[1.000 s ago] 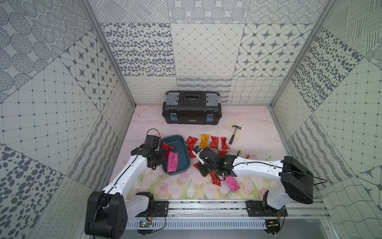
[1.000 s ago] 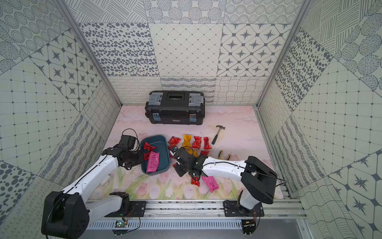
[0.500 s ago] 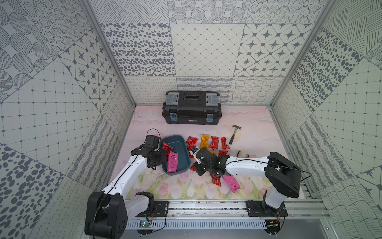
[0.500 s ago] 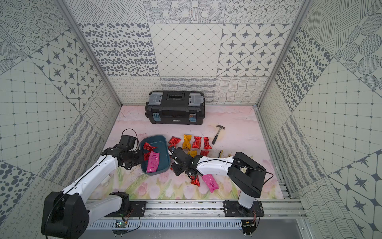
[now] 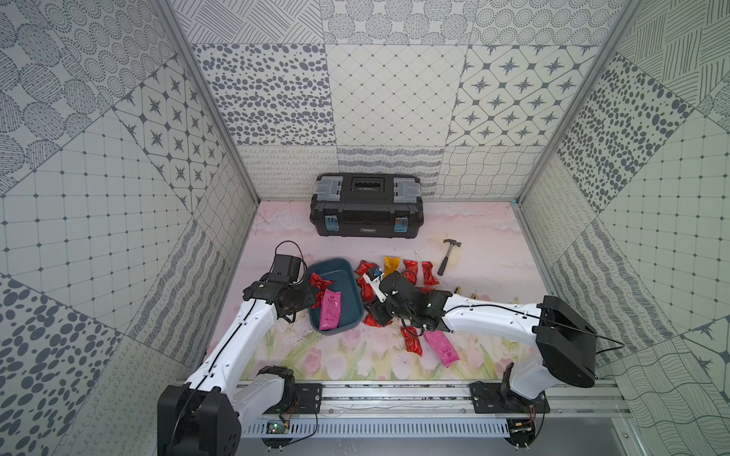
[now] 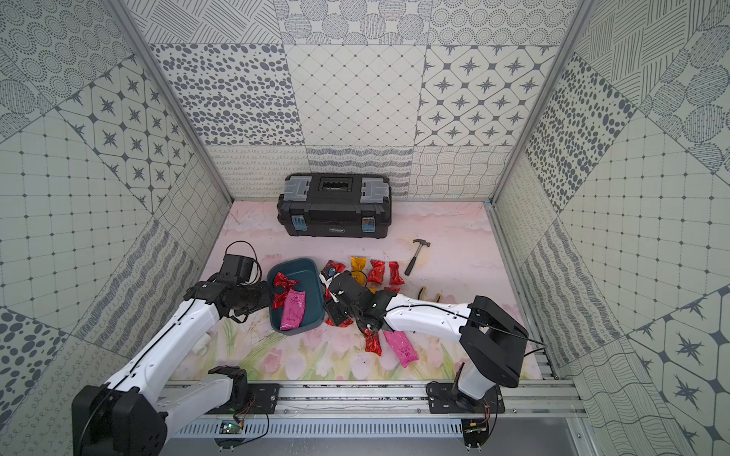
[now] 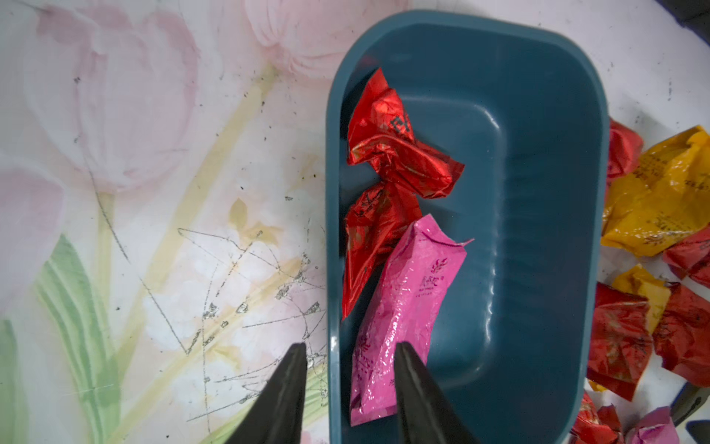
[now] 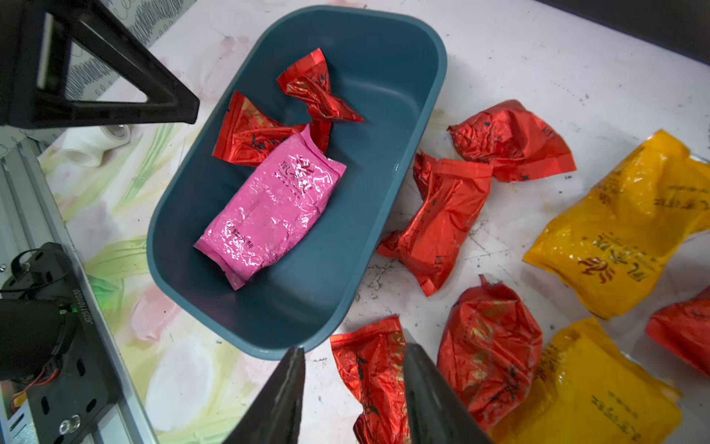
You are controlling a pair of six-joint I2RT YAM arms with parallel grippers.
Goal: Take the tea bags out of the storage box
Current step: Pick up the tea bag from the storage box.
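The storage box (image 5: 343,276) is a dark blue-grey bin at the left of the mat, in both top views (image 6: 312,276). In it lie a pink tea bag (image 7: 407,300) and two red ones (image 7: 392,153) (image 7: 369,238). My left gripper (image 7: 350,346) is open and straddles the box's near wall. One finger is outside the box and one is over the pink sachet. My right gripper (image 8: 355,348) is open beside the box, with a red tea bag (image 8: 376,376) lying on the mat between its fingers. Several red and yellow tea bags (image 8: 622,230) lie on the mat to the right of the box.
A black toolbox (image 5: 367,213) stands at the back and a hammer (image 5: 446,256) lies to its front right. Yellow pliers handles (image 6: 428,294) show behind the right arm. A pink sachet (image 5: 442,347) and a red one (image 5: 411,339) lie near the front. A white fitting (image 8: 92,142) lies left of the box.
Both grippers have gone from shut to open. The right arm has shifted left, closer to the box. The left arm has stayed at the box's left wall.
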